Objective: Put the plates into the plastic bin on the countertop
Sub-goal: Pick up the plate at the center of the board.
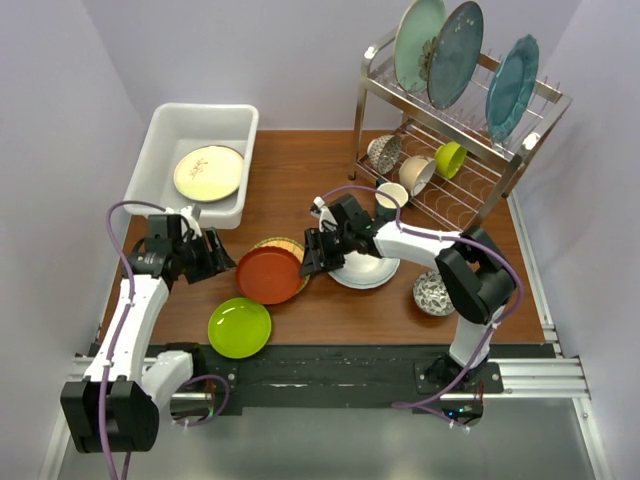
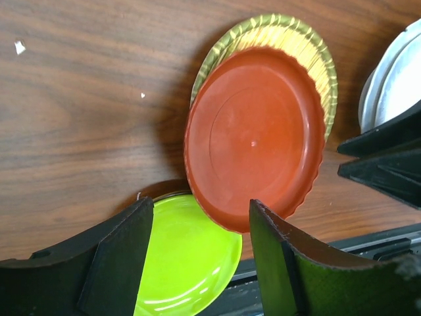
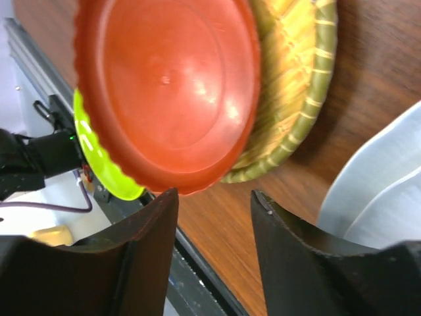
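The white plastic bin (image 1: 165, 135) stands at the back left of the countertop (image 1: 300, 160) with a cream plate (image 1: 208, 173) inside. A red-brown plate (image 1: 269, 275) (image 2: 253, 135) (image 3: 168, 85) lies partly on a woven yellow plate (image 1: 293, 246) (image 2: 309, 49) (image 3: 289, 85). In front of them lies a lime green plate (image 1: 239, 327) (image 2: 187, 263). My left gripper (image 1: 215, 255) (image 2: 200, 204) is open just left of the red-brown plate, holding nothing. My right gripper (image 1: 312, 255) (image 3: 214, 194) is open at that plate's right edge, above a white plate (image 1: 365, 272) (image 3: 381, 191).
A steel wire rack (image 1: 455, 170) at the back right holds large teal plates (image 1: 438, 48), small bowls and a green cup. A white cup (image 1: 391, 196) stands before it. A small patterned bowl (image 1: 433, 293) sits near the right arm. The metal base rail (image 1: 330, 370) runs along the near edge.
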You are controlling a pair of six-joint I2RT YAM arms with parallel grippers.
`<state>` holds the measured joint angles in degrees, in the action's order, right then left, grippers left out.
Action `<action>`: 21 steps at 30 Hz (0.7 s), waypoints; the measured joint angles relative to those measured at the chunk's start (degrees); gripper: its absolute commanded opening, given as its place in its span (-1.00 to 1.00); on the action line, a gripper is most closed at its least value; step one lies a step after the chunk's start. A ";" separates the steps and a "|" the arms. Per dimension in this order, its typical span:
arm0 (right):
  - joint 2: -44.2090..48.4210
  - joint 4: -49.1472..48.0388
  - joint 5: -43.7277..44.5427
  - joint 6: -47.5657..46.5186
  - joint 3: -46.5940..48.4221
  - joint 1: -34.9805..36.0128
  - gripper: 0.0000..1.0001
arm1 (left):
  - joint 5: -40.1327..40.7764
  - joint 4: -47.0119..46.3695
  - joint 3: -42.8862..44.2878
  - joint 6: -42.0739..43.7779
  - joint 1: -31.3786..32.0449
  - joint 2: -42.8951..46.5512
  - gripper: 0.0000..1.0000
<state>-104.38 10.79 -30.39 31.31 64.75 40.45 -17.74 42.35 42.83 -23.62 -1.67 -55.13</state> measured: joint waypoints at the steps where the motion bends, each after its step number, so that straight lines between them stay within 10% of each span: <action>1: -0.37 0.20 0.26 0.15 0.07 0.00 -0.06 | -0.07 -0.07 -0.39 -0.02 0.00 0.04 0.29; 21: -4.37 2.05 0.96 1.68 5.27 0.04 -0.41 | -0.02 -1.22 -3.91 -0.87 0.00 0.39 0.29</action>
<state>-108.75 12.84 -29.43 32.99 70.02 40.49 -17.76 41.12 38.92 -24.49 -1.67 -54.74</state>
